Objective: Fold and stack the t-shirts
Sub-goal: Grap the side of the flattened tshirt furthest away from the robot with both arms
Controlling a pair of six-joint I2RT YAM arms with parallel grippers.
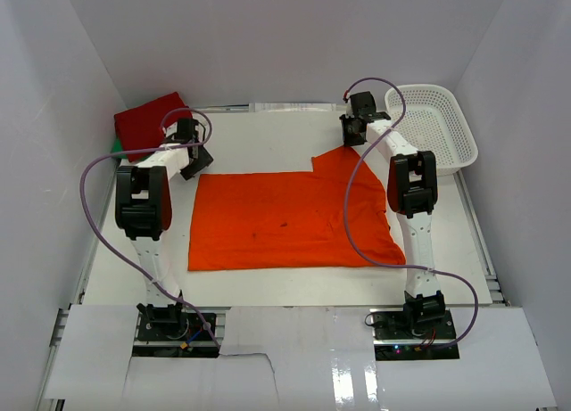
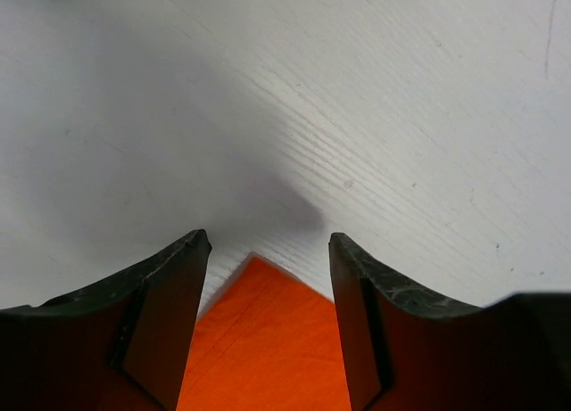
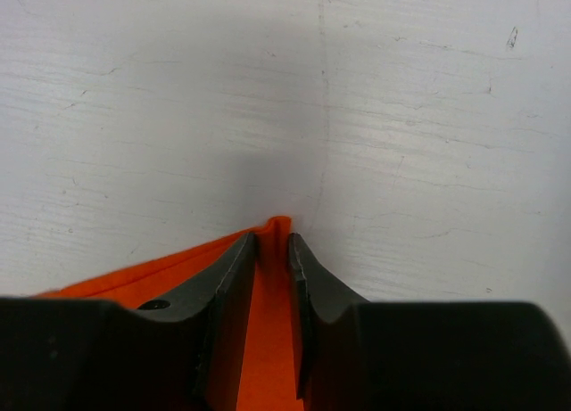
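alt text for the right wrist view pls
The right pincer has a corner of the orange t-shirt between its two nearly closed black fingers, with the tip of the cloth poking out just past them. Beyond it lies the white table, faintly scratched.

The orange t-shirt [image 1: 285, 219] lies flat mid-table as a wide rectangle, with a flap jutting out at its far right. The red t-shirt [image 1: 152, 119] sits folded in the far left corner. Only a sliver of the green t-shirt [image 1: 116, 147] shows at its left edge.
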